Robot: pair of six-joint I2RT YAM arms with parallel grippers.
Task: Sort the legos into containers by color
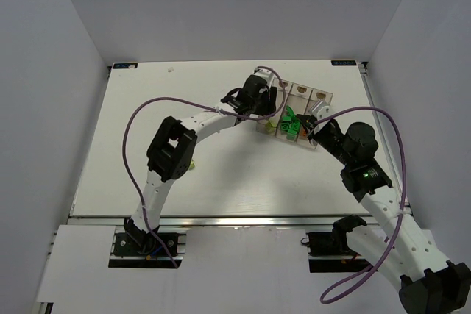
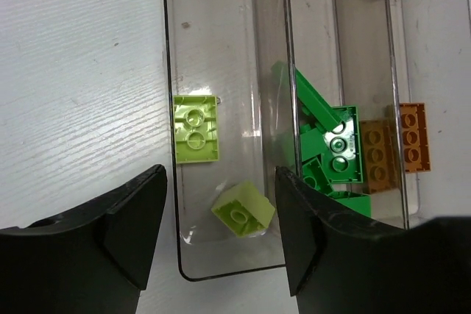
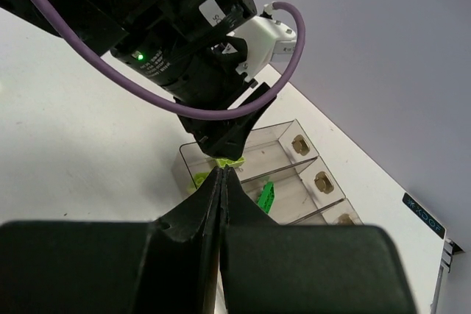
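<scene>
Left hand spread wide above yellow-green legos in end container, right hand pressed closed on nothing

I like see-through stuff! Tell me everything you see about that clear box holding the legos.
The clear box looks like shiny plastic: three narrow open-topped bins joined side by side, flat on the white table. The first holds two yellow-green legos, the middle dark green legos, the last orange legos. The left claw hovers open above the first bin.

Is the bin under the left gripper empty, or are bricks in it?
Not empty: the left wrist view shows two yellow-green bricks inside that bin.
</scene>
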